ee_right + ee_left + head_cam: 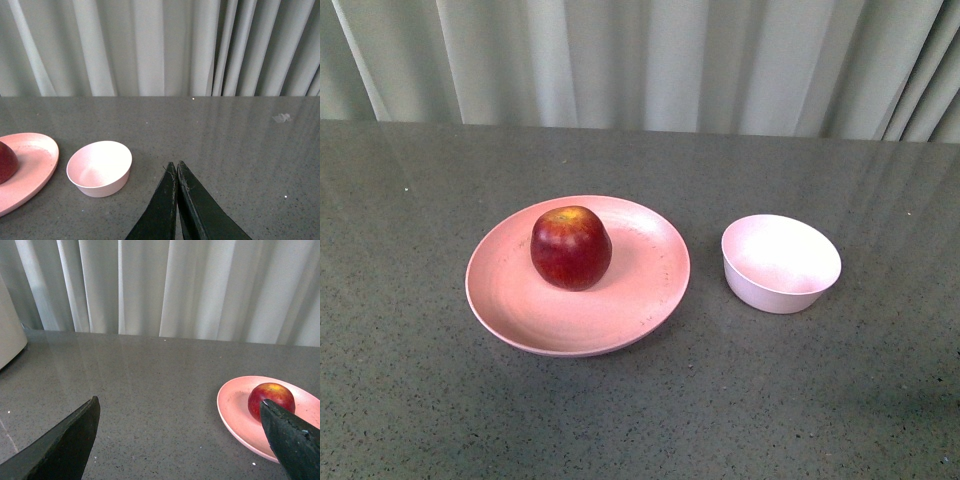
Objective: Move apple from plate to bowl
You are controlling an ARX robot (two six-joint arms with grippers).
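The dark-red apple [570, 247] sits on the salmon-pink plate [640, 290] in the middle of the table. The small pale pink bowl [780, 262] stands empty just right of the plate. Neither arm shows in the front view. In the left wrist view my left gripper [180, 407] is open and empty above bare table, off to one side of the plate [235, 412] and apple [271, 396]. In the right wrist view my right gripper [176, 165] is shut and empty over the table, beside the bowl [99, 167]. The plate [30, 162] and the apple's edge [6, 162] show beyond it.
The table is a grey speckled stone surface [640, 400]. A pale pleated curtain [640, 60] hangs along its far edge. A cream-coloured object [10, 330] stands at the edge of the left wrist view.
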